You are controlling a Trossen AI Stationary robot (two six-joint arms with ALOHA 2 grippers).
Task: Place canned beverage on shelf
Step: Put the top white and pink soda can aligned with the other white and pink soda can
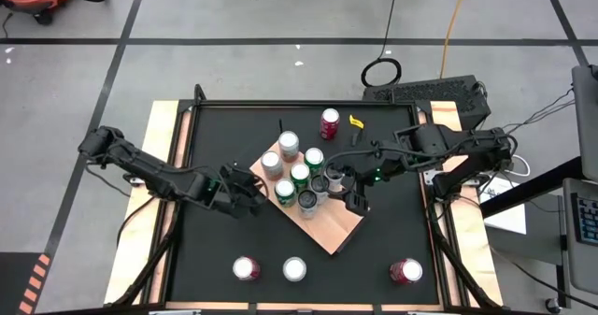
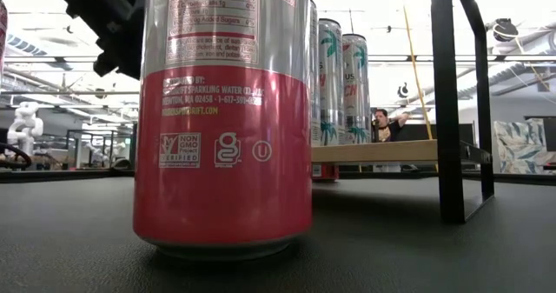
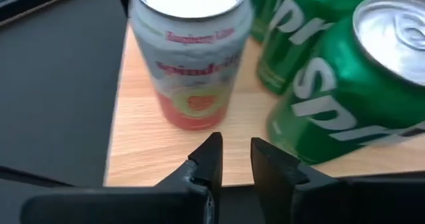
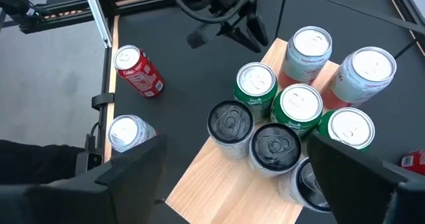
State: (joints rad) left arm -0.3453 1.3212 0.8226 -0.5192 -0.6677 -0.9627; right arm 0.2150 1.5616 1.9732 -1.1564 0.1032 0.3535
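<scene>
On wood-grain shelf (image 1: 329, 229): glossy cylindrical cans (image 1: 299, 175), round alu tops.

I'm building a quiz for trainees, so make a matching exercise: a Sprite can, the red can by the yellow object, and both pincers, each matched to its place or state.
1. Sprite can
2. red can
3. left pincer
4. right pincer

A. at the shelf edge, facing a Spindrift can
B. on the black table, off the shelf
C. wide open above the shelf's cans
D. standing on the shelf

Pairs: 1-D, 2-B, 3-A, 4-C
</scene>
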